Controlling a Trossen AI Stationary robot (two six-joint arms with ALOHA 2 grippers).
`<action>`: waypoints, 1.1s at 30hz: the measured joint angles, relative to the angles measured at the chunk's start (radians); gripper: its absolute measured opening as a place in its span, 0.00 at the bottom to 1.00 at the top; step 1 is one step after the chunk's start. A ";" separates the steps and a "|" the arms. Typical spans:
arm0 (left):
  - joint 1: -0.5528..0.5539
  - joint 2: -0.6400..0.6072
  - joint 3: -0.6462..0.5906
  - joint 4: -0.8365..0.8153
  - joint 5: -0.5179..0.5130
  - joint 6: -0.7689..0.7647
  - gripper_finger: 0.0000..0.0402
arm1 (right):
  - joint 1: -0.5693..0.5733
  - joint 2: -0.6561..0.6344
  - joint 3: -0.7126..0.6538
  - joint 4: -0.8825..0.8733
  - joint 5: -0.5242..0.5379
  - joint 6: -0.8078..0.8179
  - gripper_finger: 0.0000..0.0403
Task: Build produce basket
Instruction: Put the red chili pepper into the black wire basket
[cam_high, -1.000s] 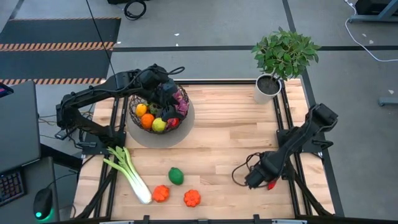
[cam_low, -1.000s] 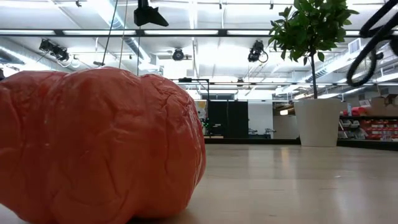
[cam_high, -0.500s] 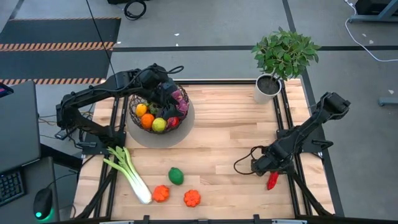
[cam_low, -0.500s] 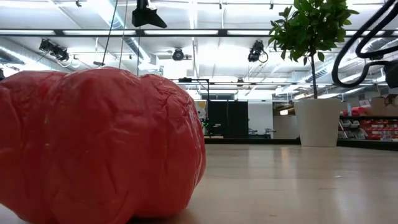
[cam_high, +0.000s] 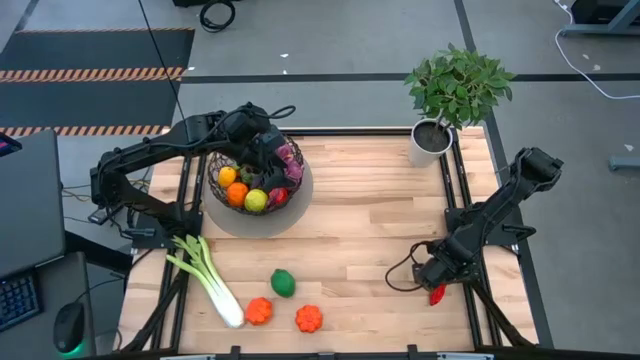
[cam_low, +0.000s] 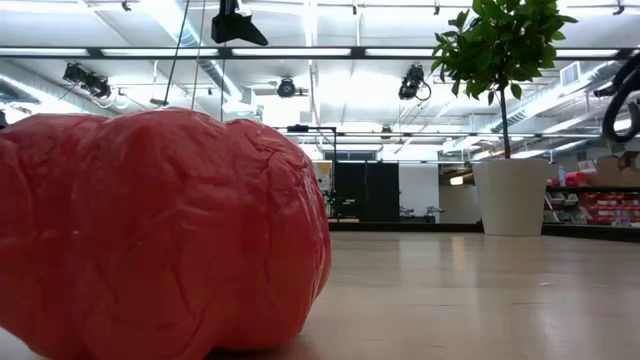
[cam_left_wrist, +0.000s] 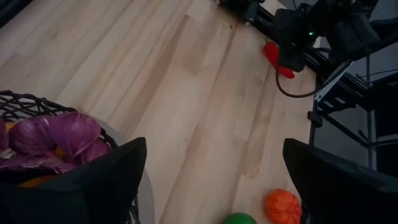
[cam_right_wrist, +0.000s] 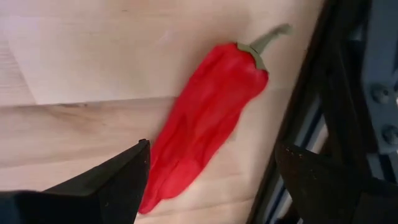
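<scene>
Red is the chilli (cam_right_wrist: 205, 118), and it lies at the right edge of the wooden desk (cam_high: 370, 220), at about four o'clock. The right end effector (cam_high: 437, 274) hangs right over it with its two fingers spread wide and nothing in them. In the right wrist view the chilli sits between those fingers, and its long body runs slanted, from the green stem down to the thin tip. I think the fingers must come down across the thin way of the chilli, not along it. The right arm is much nearer to it than the left arm.

The basket (cam_high: 225, 193) is at about ten o'clock. In it are an orange, a lemon, something purple and more. The left end effector (cam_high: 262, 150) is over the basket, fingers spread, holding nothing.

Not yet in the basket: a leek (cam_high: 208, 280), a lime (cam_high: 283, 283) and two small orange things, all near six and seven o'clock. A potted plant (cam_high: 455, 95) stands at one o'clock.
</scene>
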 joint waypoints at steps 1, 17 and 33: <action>0.000 0.000 0.000 0.000 0.000 0.000 0.96 | 0.004 0.000 -0.009 0.013 0.008 0.000 0.86; 0.000 0.000 0.000 0.002 -0.024 0.000 0.96 | 0.008 0.000 -0.154 0.302 0.090 -0.035 0.86; -0.001 0.000 0.000 0.049 -0.066 -0.105 0.96 | 0.007 0.000 -0.130 0.293 0.202 -0.223 0.46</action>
